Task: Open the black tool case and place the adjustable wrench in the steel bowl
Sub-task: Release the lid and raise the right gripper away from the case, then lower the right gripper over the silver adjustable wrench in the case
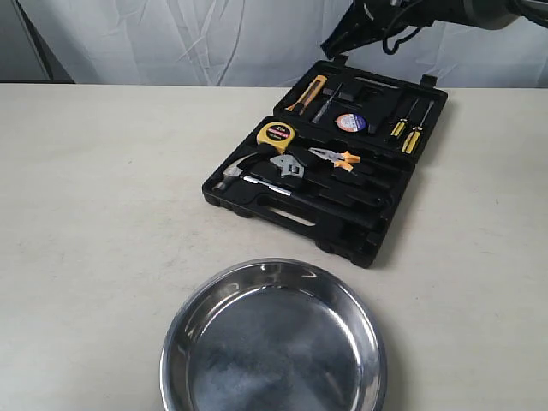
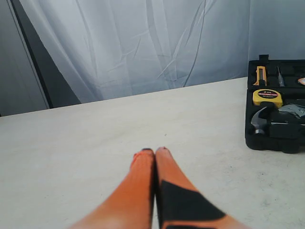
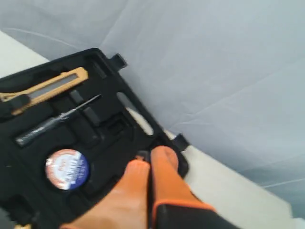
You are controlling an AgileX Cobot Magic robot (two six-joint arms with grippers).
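left gripper (image 2: 155,151), right gripper (image 3: 151,157) jaws pressed together; steel bowl (image 1: 274,264) cut off; wrench (image 1: 288,165) handle indistinct

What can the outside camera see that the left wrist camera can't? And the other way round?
Only the exterior view shows the steel bowl, empty, nearer the camera than the open black tool case, plus the orange-handled pliers and the yellow-handled screwdrivers. Only the left wrist view shows the left tool, its orange fingers shut together over the table. Both show the case, the yellow tape measure, the hammer and the pale curtain behind.
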